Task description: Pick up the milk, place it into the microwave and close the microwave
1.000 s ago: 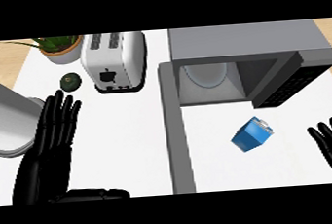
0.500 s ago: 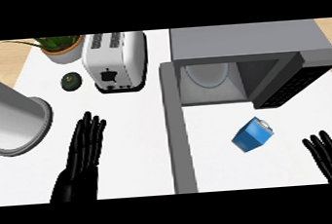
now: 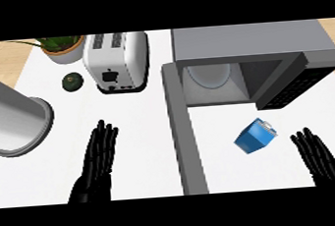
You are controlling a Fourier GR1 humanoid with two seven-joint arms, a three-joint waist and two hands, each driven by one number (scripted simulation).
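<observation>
The milk (image 3: 255,135) is a small blue carton with a white cap, lying tilted on the white counter in front of the microwave (image 3: 250,60). The microwave stands open, its door (image 3: 184,133) swung out toward me, and a white plate (image 3: 210,75) shows inside. My right hand (image 3: 319,157) is open with straight fingers, low at the right, just right of the carton and not touching it. My left hand (image 3: 97,161) is open too, flat over the counter left of the door.
A white toaster (image 3: 116,61) stands at the back, with a potted plant (image 3: 62,47) and a dark green avocado (image 3: 73,81) beside it. A large grey cylinder (image 3: 12,123) fills the left side.
The left hand has slid lower in the view toward me and shifted right, and the right one has shifted left. The milk stays where it was, and the microwave door has swung slightly to the right.
</observation>
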